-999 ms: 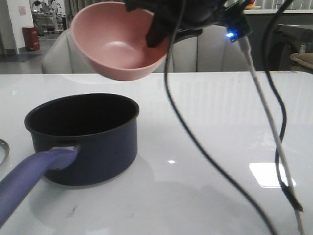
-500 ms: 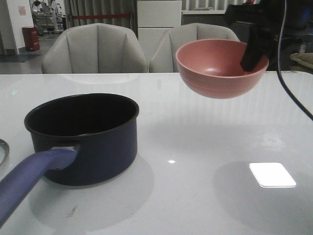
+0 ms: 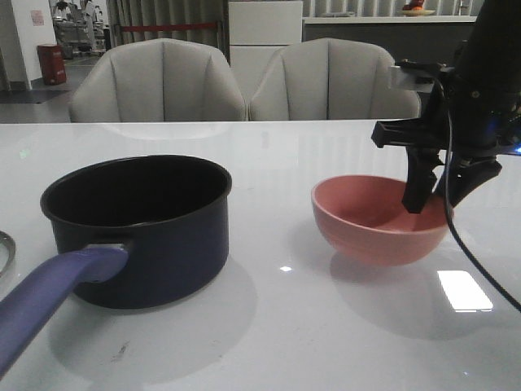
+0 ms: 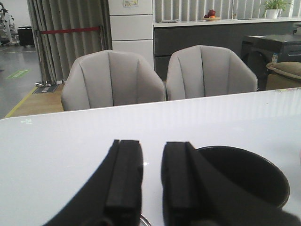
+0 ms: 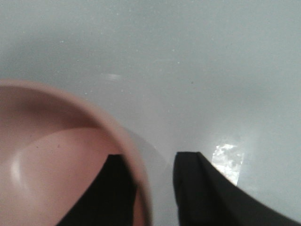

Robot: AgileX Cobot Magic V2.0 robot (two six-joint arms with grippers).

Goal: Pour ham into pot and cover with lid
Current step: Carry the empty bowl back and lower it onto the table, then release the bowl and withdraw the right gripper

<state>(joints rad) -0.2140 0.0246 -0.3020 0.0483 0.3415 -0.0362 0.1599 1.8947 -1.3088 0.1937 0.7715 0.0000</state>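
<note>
White table (image 3: 326, 326), navy black-lined pot (image 3: 138, 228), purple handle

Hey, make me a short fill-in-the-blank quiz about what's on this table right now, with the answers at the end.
1. The right claw straddles the rim of the pink ____.
2. The pink bowl sits to the ____ of the pot in the front view.
3. The pot's long handle is colored ____.
4. The left claw holds ____.

Answers: bowl; right; purple-blue; nothing
</note>
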